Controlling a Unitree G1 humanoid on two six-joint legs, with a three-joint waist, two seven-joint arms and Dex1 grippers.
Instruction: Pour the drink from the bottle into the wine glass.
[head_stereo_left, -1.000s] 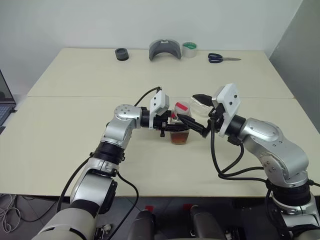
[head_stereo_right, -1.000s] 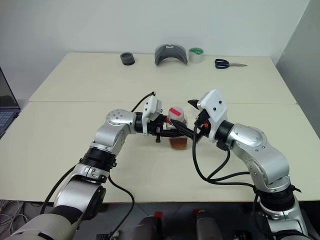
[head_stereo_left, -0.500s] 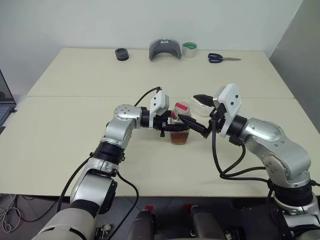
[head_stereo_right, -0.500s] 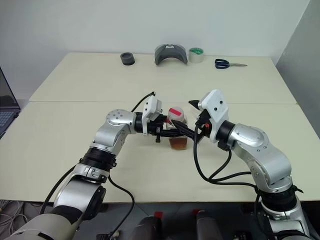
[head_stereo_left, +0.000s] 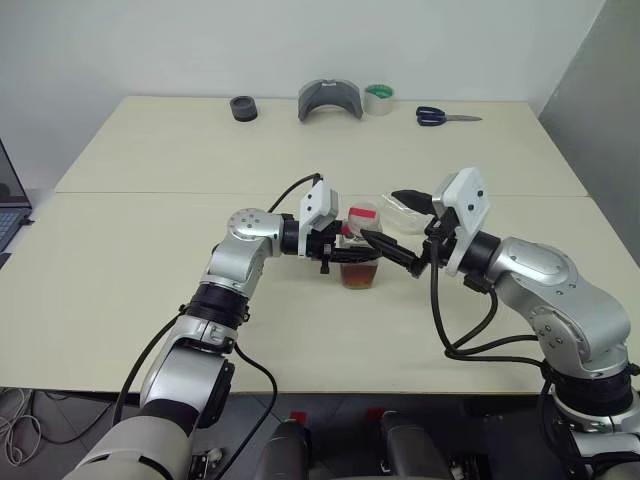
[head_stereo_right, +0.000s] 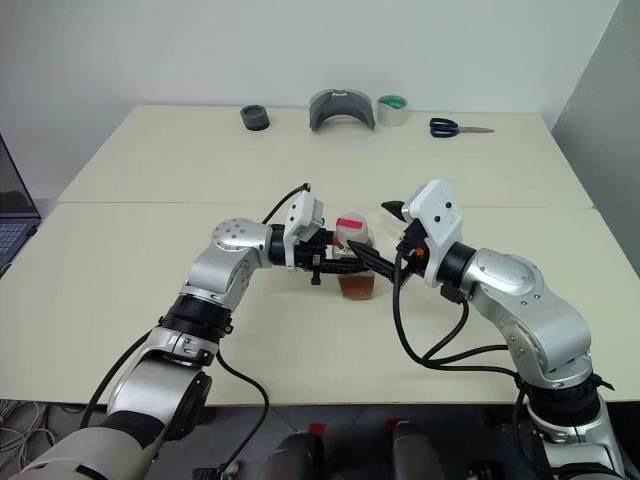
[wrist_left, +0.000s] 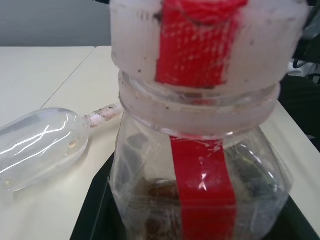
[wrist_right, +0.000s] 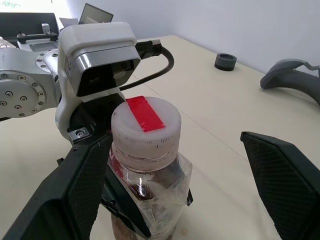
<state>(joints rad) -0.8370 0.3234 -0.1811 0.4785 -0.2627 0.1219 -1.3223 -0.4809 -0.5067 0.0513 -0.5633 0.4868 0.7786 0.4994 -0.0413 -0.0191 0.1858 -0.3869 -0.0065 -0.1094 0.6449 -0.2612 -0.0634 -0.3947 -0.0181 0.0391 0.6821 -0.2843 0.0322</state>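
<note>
Silver arms, white wrist housings, black cables, black-fingered hands.

A lab or test room: bare pale counter (head_stereo_left: 150, 300), plain walls, scissors (head_stereo_left: 445, 116), tape roll (head_stereo_left: 378, 99), laptop (head_stereo_left: 8, 205) edge.

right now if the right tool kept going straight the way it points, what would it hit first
Most likely the bottle's white cap: the right tool stands open with the bottle between its fingers, held by the left tool. Exact depth is unclear.
</note>
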